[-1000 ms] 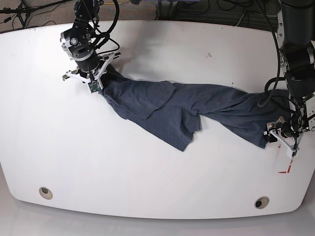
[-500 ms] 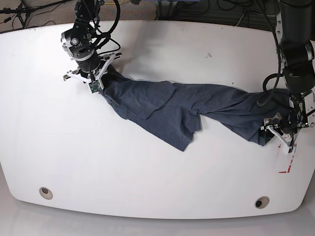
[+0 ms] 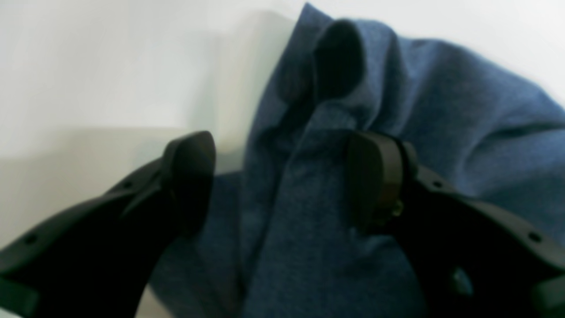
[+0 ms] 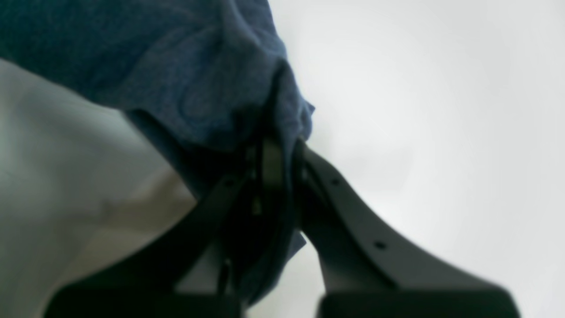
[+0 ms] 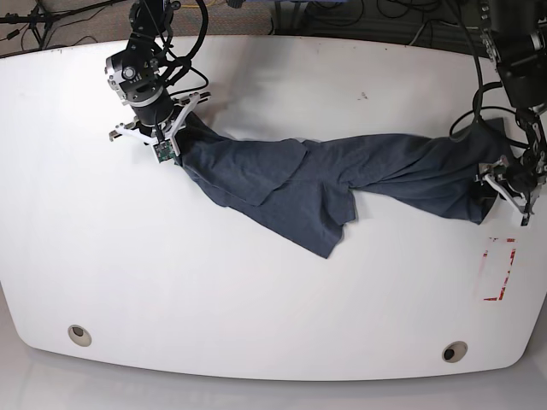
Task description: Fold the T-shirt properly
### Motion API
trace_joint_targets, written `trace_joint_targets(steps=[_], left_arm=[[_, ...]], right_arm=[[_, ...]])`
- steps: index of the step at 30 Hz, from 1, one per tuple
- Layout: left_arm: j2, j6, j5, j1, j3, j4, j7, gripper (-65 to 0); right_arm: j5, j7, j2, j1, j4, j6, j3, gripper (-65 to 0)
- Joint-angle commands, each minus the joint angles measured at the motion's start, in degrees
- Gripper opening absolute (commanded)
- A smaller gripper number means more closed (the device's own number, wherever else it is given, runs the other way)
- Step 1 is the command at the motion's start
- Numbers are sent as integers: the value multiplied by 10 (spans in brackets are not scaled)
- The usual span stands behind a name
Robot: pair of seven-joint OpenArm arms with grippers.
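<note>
Right gripper [image 4: 282, 154] stays clenched on one end of the T-shirt [image 5: 342, 175], which stretches away from it across the table [image 5: 256, 325]. Left gripper [image 3: 282, 176] stands spread, cloth bunched between its fingers, probably poised to pinch the opposite end.

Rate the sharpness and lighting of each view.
Base view: sharp, evenly lit, with only soft shadows under the shirt on the table. Left wrist view: blurred throughout, dark fingers nearly featureless. Right wrist view: soft too, the background washed out white.

heathered navy T-shirt [image 5: 342, 171], white table [image 5: 256, 290]
</note>
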Motion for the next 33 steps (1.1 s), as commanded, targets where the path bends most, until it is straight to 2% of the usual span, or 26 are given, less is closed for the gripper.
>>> trace_joint_targets(steps=[1,9,20,33], left_arm=[[-1,9,34,22,-12,41,87,-210],[24,8,36,36,-33,103,103,-210],[27,10,38,-16,-31,102,106,-210],[24,9,35,-37,-34,105,126,-210]], right_arm=[[10,12,3,6,10,-5,0,-650],[10,12,2,12,10,-4,0,-650],[10,11,2,12,11,-3,0,-650],[10,11,0,12,11,-3,0,-650]])
